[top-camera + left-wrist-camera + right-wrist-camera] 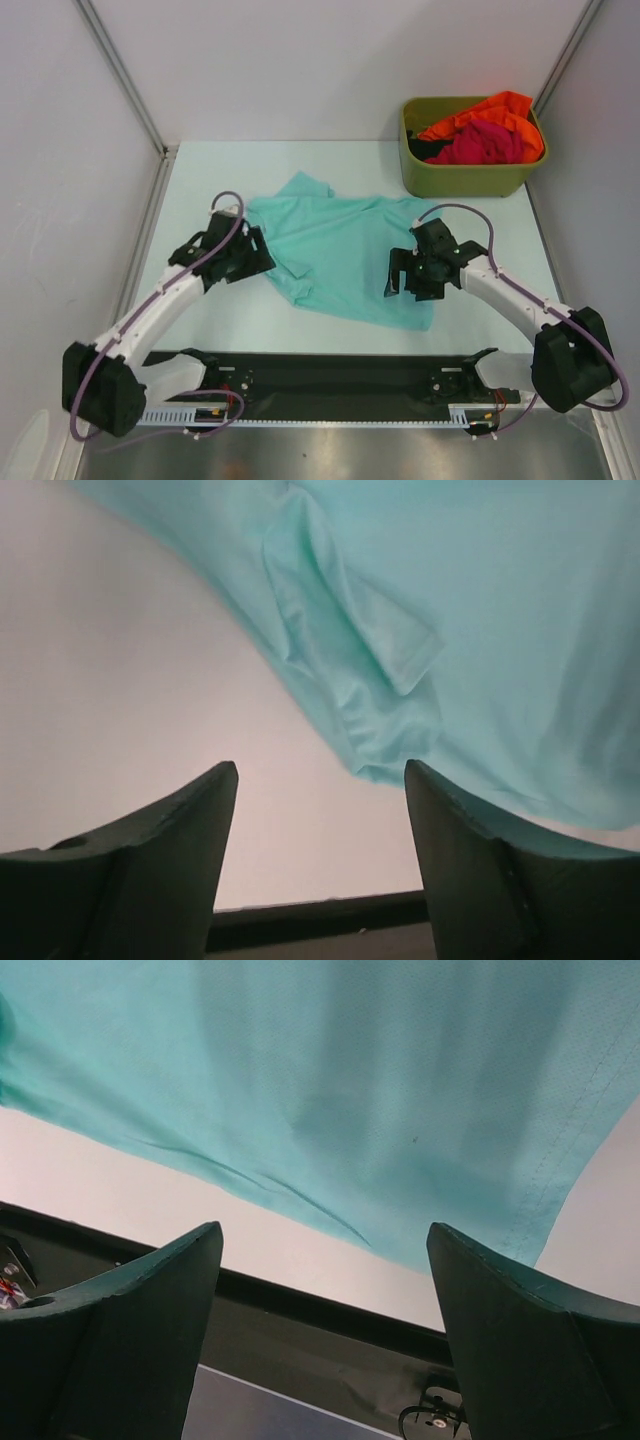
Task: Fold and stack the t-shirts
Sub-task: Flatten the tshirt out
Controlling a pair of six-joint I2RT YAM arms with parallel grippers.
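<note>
A teal t-shirt (pixel 340 250) lies spread on the white table, with a folded sleeve at its left edge (pixel 350 660). My left gripper (pixel 262 252) is open and empty, low over the shirt's left edge (pixel 320 775). My right gripper (pixel 402 280) is open and empty over the shirt's right part; the shirt's hem shows in the right wrist view (pixel 400 1110). An orange t-shirt (pixel 490 110) and a magenta-red t-shirt (pixel 485 145) lie bunched in the bin.
An olive-green bin (pixel 470 175) stands at the far right of the table. A black rail (pixel 330 375) runs along the near edge between the arm bases. Grey walls enclose the table on the left, back and right.
</note>
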